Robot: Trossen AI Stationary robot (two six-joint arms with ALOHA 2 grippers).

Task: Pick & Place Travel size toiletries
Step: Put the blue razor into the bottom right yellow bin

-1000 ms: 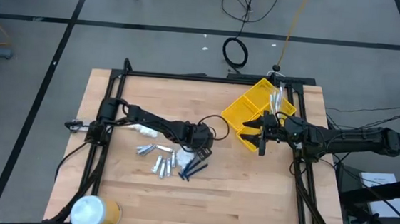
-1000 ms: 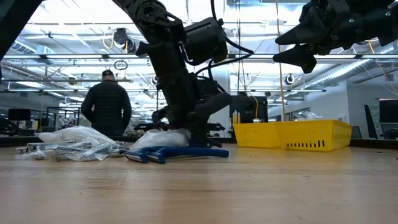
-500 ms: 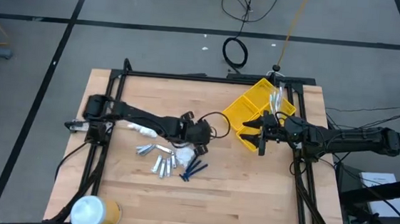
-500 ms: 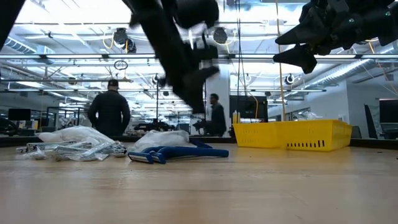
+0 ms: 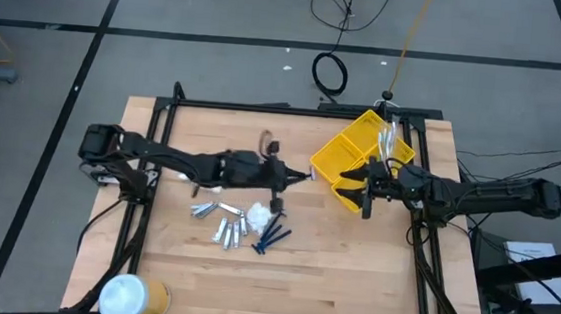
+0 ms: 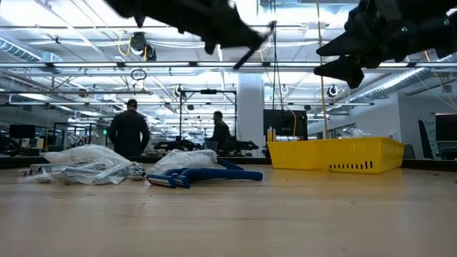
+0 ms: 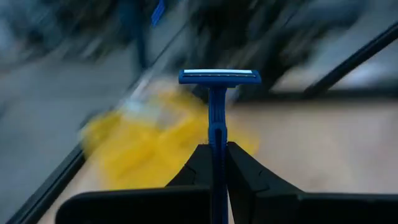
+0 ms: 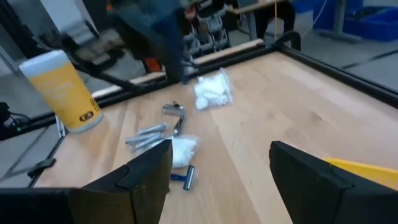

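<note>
My left gripper [image 5: 292, 175] is raised above the table between the toiletry pile and the yellow bin [image 5: 366, 149], shut on a blue razor-like stick [image 7: 217, 106]. On the wood lie silvery tubes [image 5: 217, 222], white packets [image 5: 256, 216] and more blue sticks [image 5: 272, 237]. In the low view the blue sticks [image 6: 203, 175] lie flat beside a packet [image 6: 187, 160]. My right gripper [image 5: 366, 190] hangs open at the bin's near side, holding nothing; its wrist view looks past both fingers [image 8: 149, 171] toward the pile [image 8: 177, 146]. My left gripper pinches the blue stick by its handle [image 7: 217, 140] between the two fingers [image 7: 198, 163]. The stick lies along the fingers, and its flat head [image 7: 219, 76] sticks out beyond their tips toward the bin. It is lifted clear of the table.
A big white-and-yellow cylinder [image 5: 129, 296] lies at the table's near left corner. A black frame rail [image 5: 294, 109] runs along the far edge. Bare wood [image 5: 352, 273] stretches across the near right. People [image 6: 128, 132] stand in the room beyond the table.
My left gripper has risen from the pile with one blue stick in it and has moved toward the far edge and the yellow bin, the arm stretching out level. The remaining blue sticks and packets lie where they were. The right arm kept still.
</note>
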